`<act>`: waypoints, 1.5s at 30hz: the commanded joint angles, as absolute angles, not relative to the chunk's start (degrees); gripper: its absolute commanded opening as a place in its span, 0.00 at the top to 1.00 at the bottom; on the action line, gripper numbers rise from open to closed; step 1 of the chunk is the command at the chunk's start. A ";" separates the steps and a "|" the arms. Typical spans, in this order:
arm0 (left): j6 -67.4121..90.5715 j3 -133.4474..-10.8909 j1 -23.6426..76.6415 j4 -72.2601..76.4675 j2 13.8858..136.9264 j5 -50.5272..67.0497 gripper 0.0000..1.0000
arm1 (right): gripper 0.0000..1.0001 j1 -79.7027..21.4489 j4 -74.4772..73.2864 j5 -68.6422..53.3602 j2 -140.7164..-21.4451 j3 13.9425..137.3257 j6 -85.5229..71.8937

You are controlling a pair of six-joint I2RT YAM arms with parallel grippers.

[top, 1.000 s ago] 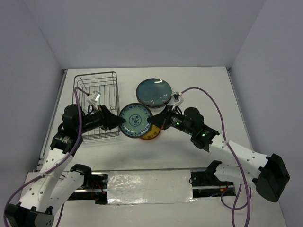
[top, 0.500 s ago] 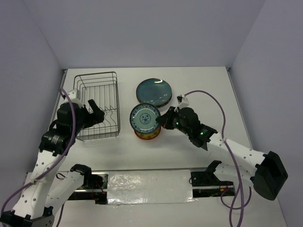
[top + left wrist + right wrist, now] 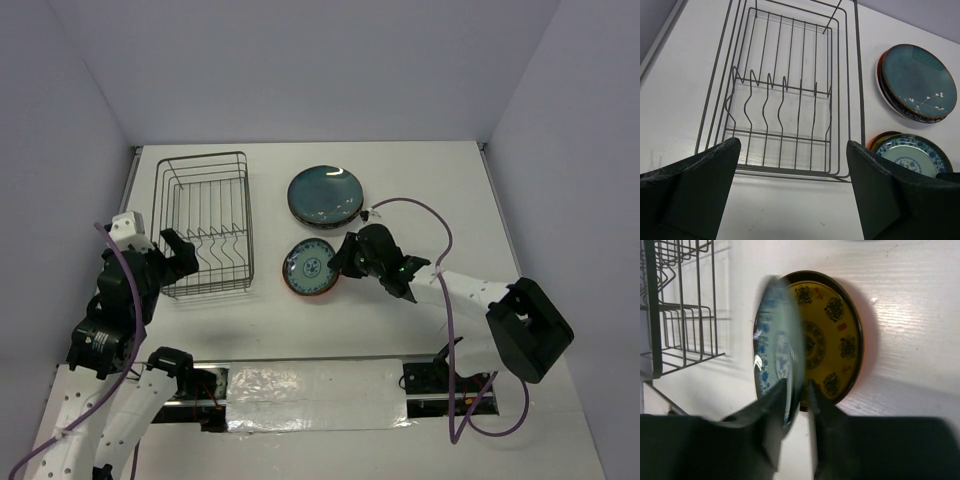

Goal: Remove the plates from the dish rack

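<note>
Evidently your right fingers [image 3: 762,440] straddled the rim of the small blue plate [image 3: 311,267], tilted edge-on over the orange plate [image 3: 832,340] on the worktop [image 3: 420,190], grip unclear, while your left fingers [image 3: 695,190] hung wide apart above the empty rack [image 3: 248,230].

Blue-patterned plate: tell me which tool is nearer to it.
Right. The right tool is at the blue-patterned plate, fingers either side of its rim. The left tool hangs open at the opposite edge of the dish rack, well apart from the plate.
</note>
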State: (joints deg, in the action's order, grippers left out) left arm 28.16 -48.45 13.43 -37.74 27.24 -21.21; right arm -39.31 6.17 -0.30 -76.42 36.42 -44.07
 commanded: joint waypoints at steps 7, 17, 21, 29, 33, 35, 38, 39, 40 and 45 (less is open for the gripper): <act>26.19 -48.34 13.45 -34.54 28.04 -20.74 0.00 | 0.38 -38.93 8.97 -0.80 -77.79 38.76 -44.21; 28.56 -49.22 13.45 -37.00 29.71 -26.63 0.00 | 0.13 -38.94 -9.30 12.04 -69.80 43.59 -38.51; 28.82 -49.30 13.45 -37.26 29.44 -27.67 0.01 | 0.12 -38.94 -15.81 14.23 -67.68 46.14 -36.22; 29.53 -50.18 13.27 -39.11 30.67 -33.57 0.00 | 0.12 -38.94 -31.80 26.44 -49.78 50.52 -28.31; 29.09 -50.45 13.01 -38.94 30.94 -34.28 0.00 | 0.11 -39.02 -42.17 35.14 -44.13 57.47 -23.57; 28.74 -50.27 12.83 -38.59 30.50 -33.67 0.00 | 0.10 -39.02 -46.66 38.13 -42.55 61.23 -22.07; 28.57 -49.84 12.74 -38.15 29.62 -32.88 0.00 | 0.10 -38.94 -51.67 40.42 -38.51 64.67 -20.92; 28.48 -49.66 12.74 -37.97 29.36 -32.52 0.00 | 0.01 -38.94 -52.38 40.60 -37.80 65.12 -20.92; 28.56 -49.48 12.74 -37.88 29.18 -32.00 0.00 | 0.00 -38.94 -52.64 40.61 -37.01 65.47 -20.57; 28.48 -48.52 12.74 -36.83 27.78 -29.09 0.01 | 0.00 -38.94 -54.66 39.99 -32.70 65.22 -21.18</act>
State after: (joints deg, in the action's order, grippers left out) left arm 28.73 -48.40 13.15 -39.46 28.80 -30.70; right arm -39.11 -50.37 38.17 -33.65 64.25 -22.00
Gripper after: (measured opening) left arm 0.994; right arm 0.996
